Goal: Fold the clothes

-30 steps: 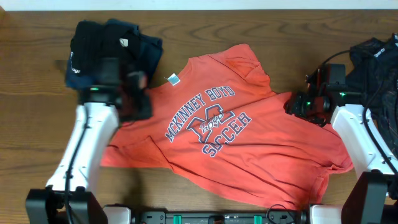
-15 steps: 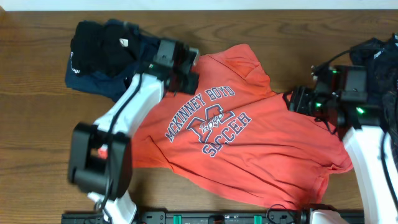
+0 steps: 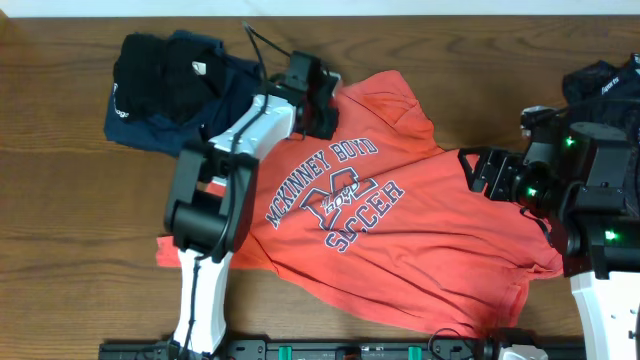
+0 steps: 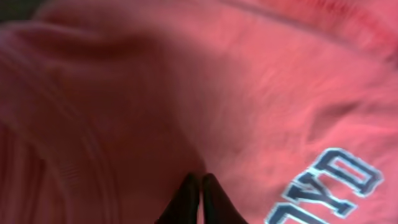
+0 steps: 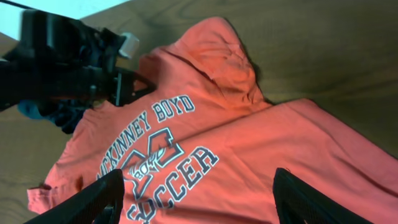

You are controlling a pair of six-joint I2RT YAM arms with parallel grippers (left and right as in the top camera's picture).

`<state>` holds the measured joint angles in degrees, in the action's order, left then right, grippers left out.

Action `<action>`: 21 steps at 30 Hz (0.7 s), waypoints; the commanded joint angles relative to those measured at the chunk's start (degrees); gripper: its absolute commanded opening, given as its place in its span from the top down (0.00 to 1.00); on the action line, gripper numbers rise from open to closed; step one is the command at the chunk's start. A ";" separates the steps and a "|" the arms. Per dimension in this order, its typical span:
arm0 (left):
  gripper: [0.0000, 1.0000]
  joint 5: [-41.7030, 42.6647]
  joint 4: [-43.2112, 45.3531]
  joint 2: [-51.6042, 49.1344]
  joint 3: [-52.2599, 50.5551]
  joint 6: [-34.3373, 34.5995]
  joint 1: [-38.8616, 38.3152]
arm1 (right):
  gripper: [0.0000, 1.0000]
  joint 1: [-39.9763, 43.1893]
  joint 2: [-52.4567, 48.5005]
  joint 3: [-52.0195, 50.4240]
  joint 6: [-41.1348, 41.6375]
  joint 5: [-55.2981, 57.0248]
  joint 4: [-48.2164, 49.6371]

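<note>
T-shirt [image 3: 420, 250] — left jaws closed, apparently pinching it — right jaws spread.

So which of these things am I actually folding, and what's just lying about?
For the job:
- orange T-shirt, spread out mid-table
- black and navy clothes, heaped at the far left
- dark garment, at the right edge, partly out of view

Not for the job:
- wooden table under them
</note>
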<state>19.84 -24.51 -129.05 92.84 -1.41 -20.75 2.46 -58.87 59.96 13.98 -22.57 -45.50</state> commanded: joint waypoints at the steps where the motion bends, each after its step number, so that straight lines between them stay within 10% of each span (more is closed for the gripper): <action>1: 0.94 -4.92 -0.68 -0.83 0.61 0.22 -0.13 | 0.25 -0.59 -0.02 0.79 -0.79 -0.76 -0.52; 9: 0.94 -24.15 -3.19 -1.14 0.61 4.72 6.43 | 0.25 -0.59 -0.09 0.74 -0.81 1.84 -2.12; 21: 0.94 -14.78 -7.37 3.96 0.94 5.09 15.52 | 0.27 0.31 -14.86 -1.16 6.10 22.75 -1.09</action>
<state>4.73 -31.35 -128.16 94.41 3.16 -4.34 2.50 -69.95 59.55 16.01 -7.46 -47.90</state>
